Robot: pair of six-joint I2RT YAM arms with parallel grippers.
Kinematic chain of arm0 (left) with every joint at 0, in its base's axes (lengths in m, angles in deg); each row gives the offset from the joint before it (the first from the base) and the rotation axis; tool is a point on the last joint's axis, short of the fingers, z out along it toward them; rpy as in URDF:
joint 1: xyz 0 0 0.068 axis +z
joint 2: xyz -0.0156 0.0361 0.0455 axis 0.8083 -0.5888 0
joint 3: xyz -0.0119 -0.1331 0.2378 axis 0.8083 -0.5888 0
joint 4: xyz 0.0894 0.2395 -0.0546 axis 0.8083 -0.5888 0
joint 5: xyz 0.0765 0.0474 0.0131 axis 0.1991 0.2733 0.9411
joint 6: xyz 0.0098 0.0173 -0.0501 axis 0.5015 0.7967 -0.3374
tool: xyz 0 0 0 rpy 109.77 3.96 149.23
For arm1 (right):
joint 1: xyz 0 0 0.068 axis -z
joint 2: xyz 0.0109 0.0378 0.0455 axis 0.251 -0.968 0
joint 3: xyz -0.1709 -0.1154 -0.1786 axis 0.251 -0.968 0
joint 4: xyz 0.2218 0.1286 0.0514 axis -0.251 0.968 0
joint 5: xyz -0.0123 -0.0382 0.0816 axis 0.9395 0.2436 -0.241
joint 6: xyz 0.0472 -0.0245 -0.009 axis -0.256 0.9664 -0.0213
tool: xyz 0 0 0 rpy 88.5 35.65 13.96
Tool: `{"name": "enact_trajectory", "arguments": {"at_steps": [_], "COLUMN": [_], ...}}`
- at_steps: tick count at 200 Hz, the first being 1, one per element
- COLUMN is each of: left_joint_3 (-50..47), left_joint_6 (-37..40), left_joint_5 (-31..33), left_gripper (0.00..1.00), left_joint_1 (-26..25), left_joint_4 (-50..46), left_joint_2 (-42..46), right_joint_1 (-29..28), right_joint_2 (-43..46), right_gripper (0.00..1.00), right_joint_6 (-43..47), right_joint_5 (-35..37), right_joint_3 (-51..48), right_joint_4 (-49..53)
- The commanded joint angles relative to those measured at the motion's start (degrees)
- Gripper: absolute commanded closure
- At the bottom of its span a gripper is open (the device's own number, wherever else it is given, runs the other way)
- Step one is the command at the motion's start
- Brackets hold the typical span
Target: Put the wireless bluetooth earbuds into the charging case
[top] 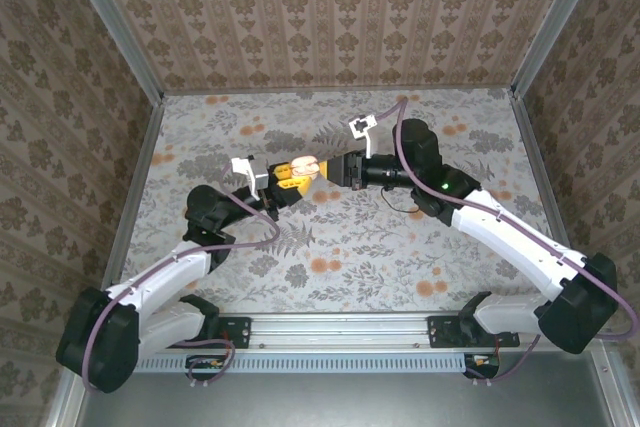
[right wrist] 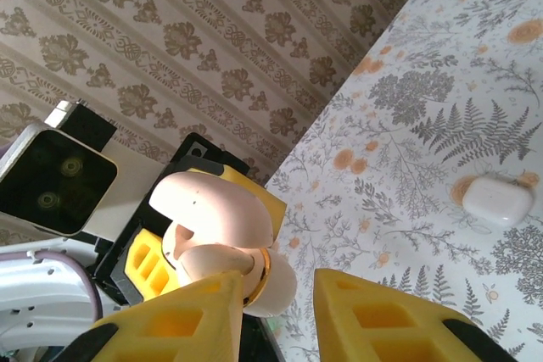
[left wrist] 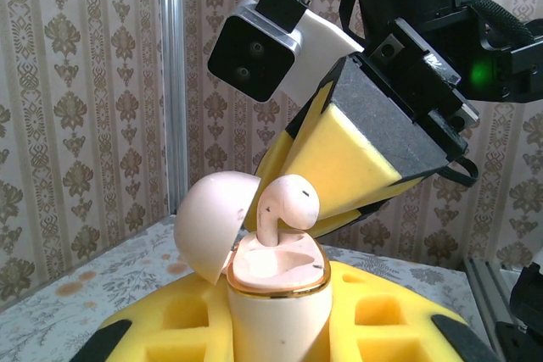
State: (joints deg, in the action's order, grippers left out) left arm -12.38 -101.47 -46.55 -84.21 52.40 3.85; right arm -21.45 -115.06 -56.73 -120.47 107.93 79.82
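Note:
The charging case (left wrist: 276,294) is a pale pink egg-shaped shell with a gold rim, and its lid (left wrist: 212,222) is hinged open to the left. My left gripper (top: 285,179) is shut on its body between yellow foam pads (left wrist: 161,328). One pinkish-white earbud (left wrist: 288,205) stands stem-down in the case's back socket, head sticking up. The front socket is bare. My right gripper (right wrist: 280,294) is partly open just behind the earbud, its yellow fingers (left wrist: 365,158) apart with nothing between them. The case (right wrist: 254,269) sits beside its left finger.
A small white rounded box (right wrist: 498,199) lies on the floral table (top: 350,247), off to the right gripper's side. Patterned walls with metal corner posts (top: 130,37) close in the table. Both arms meet at mid-table (top: 310,169), held above the surface.

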Motion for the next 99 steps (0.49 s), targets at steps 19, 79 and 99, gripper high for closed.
{"name": "enact_trajectory", "arguments": {"at_steps": [19,79,99], "left_joint_3": [1.5,1.8,1.8], "left_joint_6": [-1.3,-1.1,-1.0], "left_joint_5": [-1.6,-1.6,-1.6], "left_gripper": [1.0,1.0,1.0], "left_joint_1": [0.0,0.0,0.0], "left_joint_4": [3.3,3.4,3.4], "left_joint_2": [-0.6,-1.8,-2.0], "right_joint_1": [-0.3,-1.8,-1.9], "right_joint_2": [-1.0,-1.8,-1.8], "right_gripper": [0.72,0.72,0.72], "right_joint_6": [-1.0,1.1,1.5], "right_joint_5": [-1.9,-0.7,-0.3], "right_joint_3": [1.7,3.4,3.4], "right_joint_4": [-0.6,3.1,4.0]}}
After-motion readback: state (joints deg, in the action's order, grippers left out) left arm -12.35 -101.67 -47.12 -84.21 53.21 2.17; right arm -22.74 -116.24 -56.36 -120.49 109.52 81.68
